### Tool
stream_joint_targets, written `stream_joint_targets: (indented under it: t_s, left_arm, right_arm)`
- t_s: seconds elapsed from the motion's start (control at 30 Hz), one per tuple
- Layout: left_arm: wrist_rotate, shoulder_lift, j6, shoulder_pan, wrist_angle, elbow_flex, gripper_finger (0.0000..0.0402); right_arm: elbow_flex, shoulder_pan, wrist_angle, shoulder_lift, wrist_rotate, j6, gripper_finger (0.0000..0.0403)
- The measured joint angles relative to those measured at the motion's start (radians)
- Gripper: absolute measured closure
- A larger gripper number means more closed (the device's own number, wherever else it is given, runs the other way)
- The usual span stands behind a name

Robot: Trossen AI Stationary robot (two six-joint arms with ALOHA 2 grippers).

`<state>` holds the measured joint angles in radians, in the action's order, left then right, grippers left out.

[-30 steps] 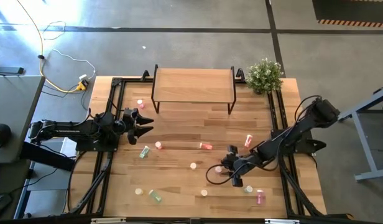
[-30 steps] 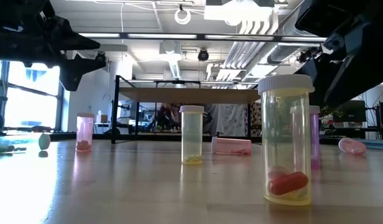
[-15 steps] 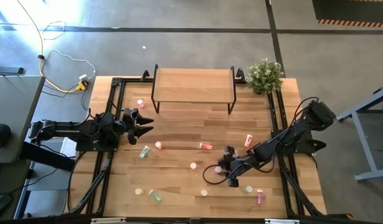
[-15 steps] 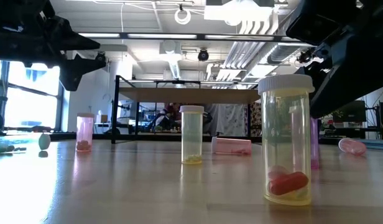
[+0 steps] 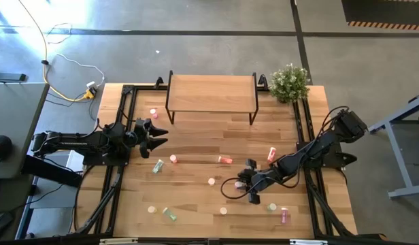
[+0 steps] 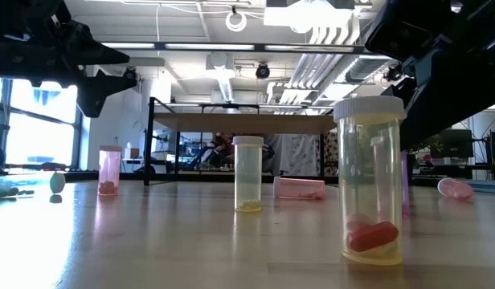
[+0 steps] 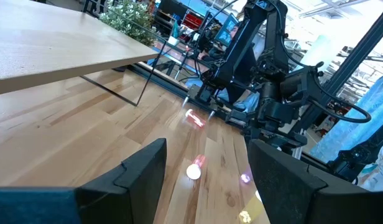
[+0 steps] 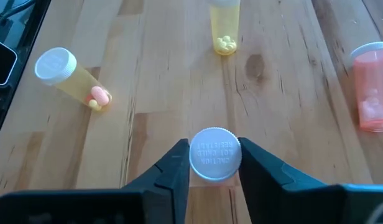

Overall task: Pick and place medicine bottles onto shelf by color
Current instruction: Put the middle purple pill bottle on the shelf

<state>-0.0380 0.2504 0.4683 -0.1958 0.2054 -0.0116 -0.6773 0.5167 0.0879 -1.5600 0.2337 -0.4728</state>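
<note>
Small bottles with pale caps are scattered over the wooden table; the shelf [image 5: 211, 92] stands at the far edge with nothing on it. My right gripper [image 5: 246, 181] [image 8: 214, 167] is low over the table's right half, closed on an upright white-capped bottle [image 8: 215, 154]. In the low view this bottle [image 6: 406, 181] looks pink, behind a yellow one [image 6: 370, 185]. The fingers grip it. My left gripper [image 5: 158, 135] [image 7: 207, 180] is open and empty, held above the table's left side.
A potted plant [image 5: 289, 82] stands at the far right corner. Near my right gripper are two upright yellow bottles [image 8: 224, 25] and a pink one [image 8: 372, 87]. More bottles lie by the near edge [image 5: 169, 214] [image 5: 285, 216].
My right gripper has moved a little toward the table's left edge, closing on the upright pink bottle. No bottle has moved.
</note>
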Motion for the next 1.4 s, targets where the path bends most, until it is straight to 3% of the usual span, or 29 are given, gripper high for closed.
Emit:
stream_joint_targets:
  t_s: [0.3,0.53,0.9,1.4]
  left_arm:
    - [0.0,0.0,0.0,0.0,0.0,0.0,0.0186]
    - [0.0,0.0,0.0,0.0,0.0,0.0,0.0186]
    - [0.0,0.0,0.0,0.0,0.001,0.0,0.0186]
    - [-0.003,0.0,-0.026,0.0,0.001,0.0,0.0186]
  right_arm:
    - [-0.044,-0.001,-0.003,0.0,0.005,-0.003,0.0301]
    - [-0.118,-0.05,-0.002,0.0,0.094,-0.053,0.0302]
    - [-0.33,-0.232,-0.042,0.0,0.262,0.043,0.0303]
    - [-0.667,-0.504,-0.295,0.0,0.287,0.249,0.0304]
